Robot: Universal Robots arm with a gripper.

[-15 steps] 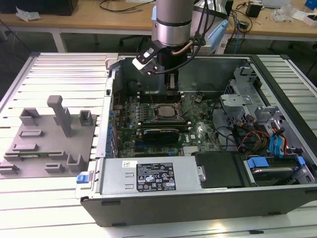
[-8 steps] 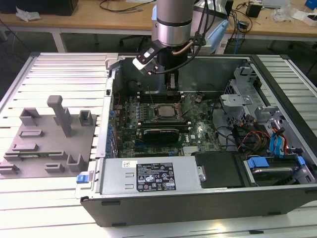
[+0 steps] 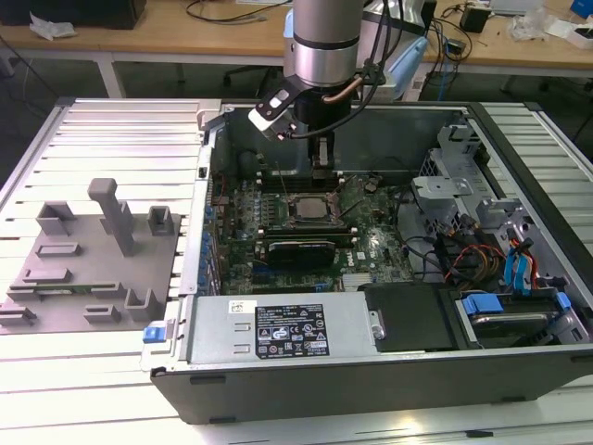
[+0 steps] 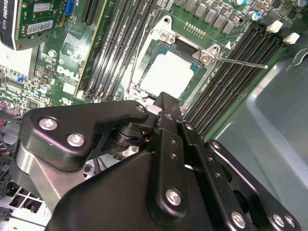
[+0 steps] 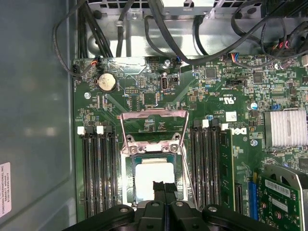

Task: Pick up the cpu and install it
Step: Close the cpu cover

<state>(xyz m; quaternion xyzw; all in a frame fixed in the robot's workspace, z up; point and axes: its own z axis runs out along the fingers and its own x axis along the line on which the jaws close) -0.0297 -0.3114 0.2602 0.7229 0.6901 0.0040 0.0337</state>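
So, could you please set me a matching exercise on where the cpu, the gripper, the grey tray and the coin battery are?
1 cpu
2 gripper
3 grey tray
4 coin battery

A on the slatted table, at the exterior view's left
B round and silvery, on the green board
C lying flat in the socket
D over the socket, jaws shut

Pairs: 1-C, 2-D, 3-A, 4-B.

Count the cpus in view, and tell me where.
1. The cpu lies in the open socket on the motherboard; the gripper hangs above it, covering one edge. Others may be hidden.
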